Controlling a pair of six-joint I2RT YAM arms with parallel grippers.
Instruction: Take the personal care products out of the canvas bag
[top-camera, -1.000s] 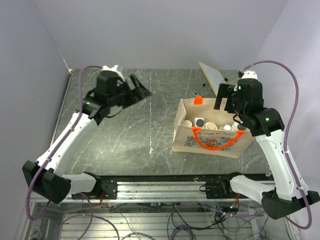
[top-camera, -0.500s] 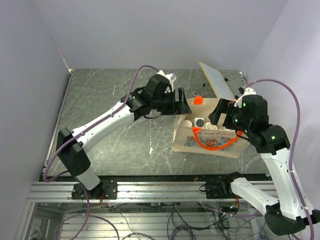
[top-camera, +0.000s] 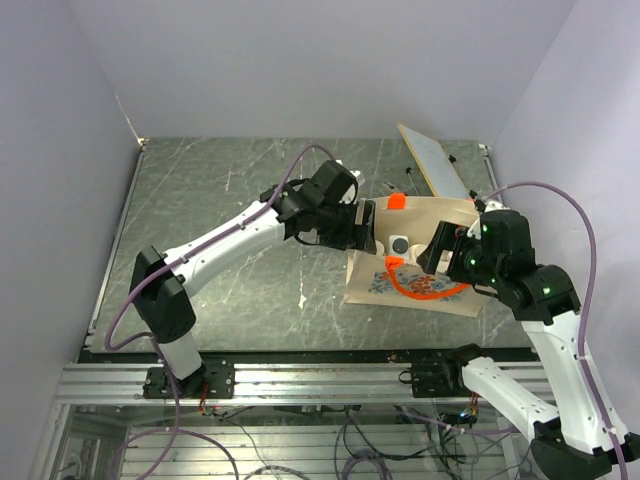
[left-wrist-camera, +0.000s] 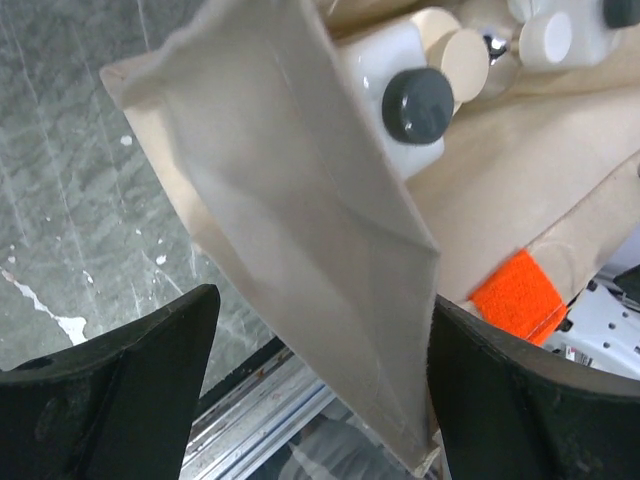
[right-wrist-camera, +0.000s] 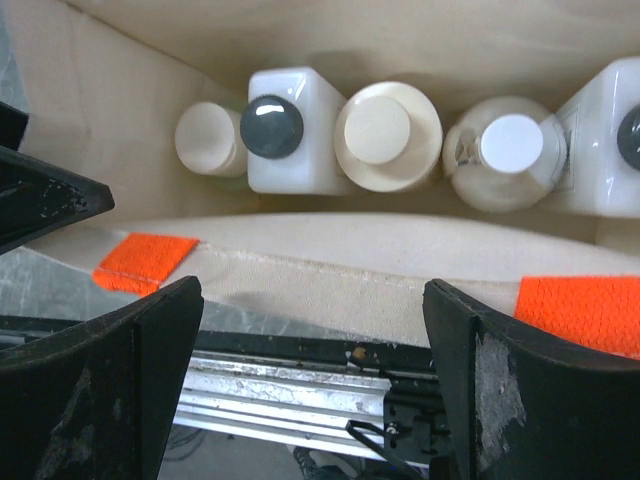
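The canvas bag (top-camera: 425, 290) stands at the right of the table, open at the top. My left gripper (top-camera: 361, 232) is open and straddles the bag's left end wall (left-wrist-camera: 300, 220). My right gripper (top-camera: 447, 256) is open and hangs over the bag's near wall (right-wrist-camera: 330, 265). Inside stand the personal care products in a row: an olive-green cylinder with a beige cap (right-wrist-camera: 208, 138), a white rectangular bottle with a black cap (right-wrist-camera: 272, 128), a cream round one (right-wrist-camera: 386, 131), a round one with a white cap (right-wrist-camera: 510, 146) and a second white rectangular bottle (right-wrist-camera: 620, 120). The black-capped bottle also shows in the left wrist view (left-wrist-camera: 415, 105).
A flat light grey board (top-camera: 432, 158) leans at the back right behind the bag. The bag's orange tab (left-wrist-camera: 518, 295) and orange handle (right-wrist-camera: 585, 312) lie at its rim. The metal rail (top-camera: 320, 375) runs along the near table edge. Walls close in on both sides.
My left arm has swung from the far left across to the bag's left end. My right gripper has come down and nearer over the bag. The bag stands where it was.
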